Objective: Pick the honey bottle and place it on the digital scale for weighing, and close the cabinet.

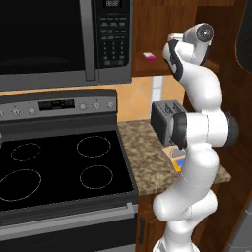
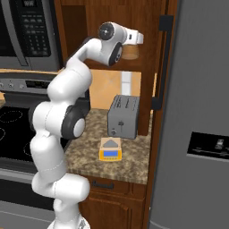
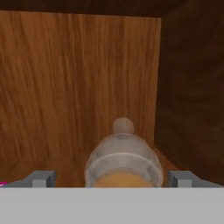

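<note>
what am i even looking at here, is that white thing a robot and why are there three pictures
Yes, the white thing is a robot arm in a computer-rendered kitchen. Two pictures come from cameras behind it, one on its left, one on its right. The third comes from a camera on its hand.

The arm reaches up into an open wooden cabinet. In the hand view, the honey bottle sits between the two fingertips, which stand apart on either side of it, so the hand looks open, not yet squeezing.

On the speckled counter below stand a grey toaster and a small yellow scale. A stove is to the left, with a microwave above it.
</note>
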Robot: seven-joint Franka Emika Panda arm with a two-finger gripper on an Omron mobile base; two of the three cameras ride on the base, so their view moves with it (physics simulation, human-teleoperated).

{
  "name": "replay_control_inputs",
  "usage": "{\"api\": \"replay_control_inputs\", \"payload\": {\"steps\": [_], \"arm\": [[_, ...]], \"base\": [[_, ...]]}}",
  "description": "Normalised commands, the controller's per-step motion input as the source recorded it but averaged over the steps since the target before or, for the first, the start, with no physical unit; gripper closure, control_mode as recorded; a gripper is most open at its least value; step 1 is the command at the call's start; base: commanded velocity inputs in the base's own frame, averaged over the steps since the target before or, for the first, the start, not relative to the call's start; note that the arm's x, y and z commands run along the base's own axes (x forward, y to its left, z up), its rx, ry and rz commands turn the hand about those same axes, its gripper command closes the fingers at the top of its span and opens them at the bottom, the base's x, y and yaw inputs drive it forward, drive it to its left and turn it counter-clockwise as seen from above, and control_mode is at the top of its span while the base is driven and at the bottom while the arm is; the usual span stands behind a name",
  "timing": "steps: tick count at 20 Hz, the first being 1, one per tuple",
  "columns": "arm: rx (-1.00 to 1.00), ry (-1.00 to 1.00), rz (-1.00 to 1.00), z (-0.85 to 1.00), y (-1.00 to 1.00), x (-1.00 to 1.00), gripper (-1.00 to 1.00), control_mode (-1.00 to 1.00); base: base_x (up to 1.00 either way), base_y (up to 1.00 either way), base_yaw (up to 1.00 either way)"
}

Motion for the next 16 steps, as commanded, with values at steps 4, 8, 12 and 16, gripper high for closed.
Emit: {"api": "replay_control_inputs", "payload": {"steps": [4,8,12,16], "arm": [[0.0,0.0,0.0,-0.13,-0.08,0.29,-1.0,-1.0],[0.0,0.0,0.01,-0.2,-0.25,0.27,-1.0,-1.0],[0.0,0.0,0.03,-0.27,-0.19,0.21,1.0,-1.0],[0.0,0.0,0.02,-0.25,-0.17,0.06,1.0,-1.0]], "base": [[0.0,0.0,0.0],[0.0,0.0,0.0],[0.0,0.0,0.0],[0.0,0.0,0.0]]}}
